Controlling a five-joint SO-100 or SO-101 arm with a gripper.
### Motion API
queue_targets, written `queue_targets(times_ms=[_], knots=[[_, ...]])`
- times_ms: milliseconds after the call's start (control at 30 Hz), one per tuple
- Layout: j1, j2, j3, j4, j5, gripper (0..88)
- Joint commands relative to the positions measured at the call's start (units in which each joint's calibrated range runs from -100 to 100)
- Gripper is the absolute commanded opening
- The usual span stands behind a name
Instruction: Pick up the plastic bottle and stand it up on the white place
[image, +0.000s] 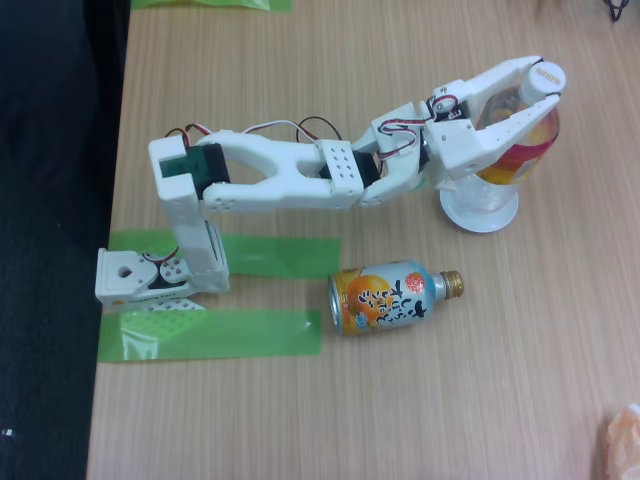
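Gripper (532, 100) clamped around plastic bottle's cap | bottle upright on white place (480, 212) on worktop (350, 400) | handling, judged: light, thin-walled, slick, top-heavy in a high grip; hold mid-body, gentle squeeze | metal bottle-can (393, 297) lies apart, nearer camera
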Motion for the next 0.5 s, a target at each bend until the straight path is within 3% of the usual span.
queue_targets(times_ms=[0, 467], knots=[[0.1, 0.1, -1.7, -2.6, 0.2, 10.1], [-0.5, 1.9, -1.7, -2.8, 0.2, 10.1]])
